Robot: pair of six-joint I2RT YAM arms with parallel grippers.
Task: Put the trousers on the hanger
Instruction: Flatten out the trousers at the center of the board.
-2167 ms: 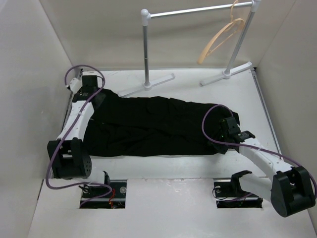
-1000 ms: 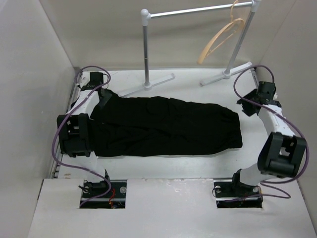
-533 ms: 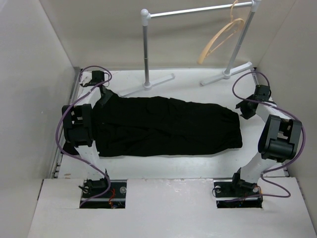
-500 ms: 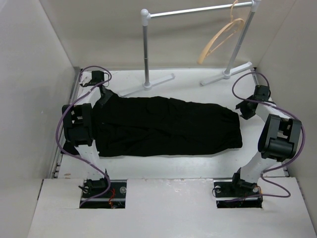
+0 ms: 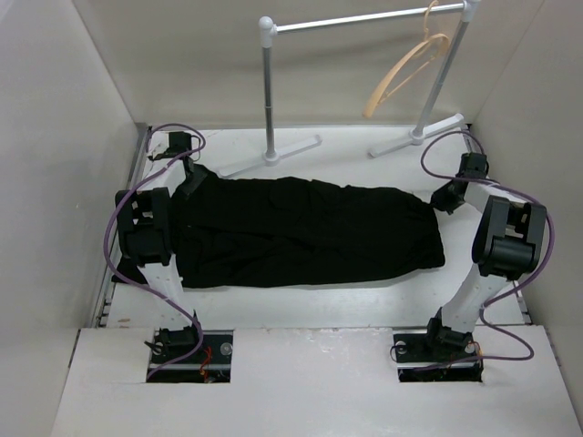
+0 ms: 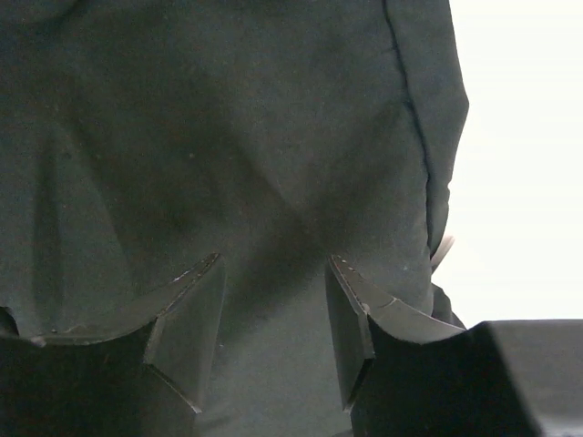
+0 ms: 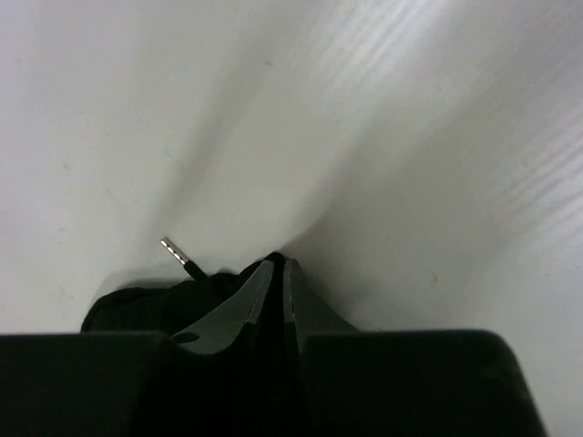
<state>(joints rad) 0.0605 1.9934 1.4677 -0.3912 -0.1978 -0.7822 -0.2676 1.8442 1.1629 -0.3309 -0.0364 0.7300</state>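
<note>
Black trousers (image 5: 301, 232) lie under spread L jaws; R jaws pinch their rt end.

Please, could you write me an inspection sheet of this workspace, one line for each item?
surface: white table, partly covered by the garment.
job's things: black trousers spread flat on the table; hanger hangs empty on the rack, back right.
clutter: nothing seen.
grippers: left gripper open over the trousers; right gripper closed at their right end, fabric seemingly pinched.
cables: purple cables loop from both arms.
surroundings: plain white walls around.
</note>
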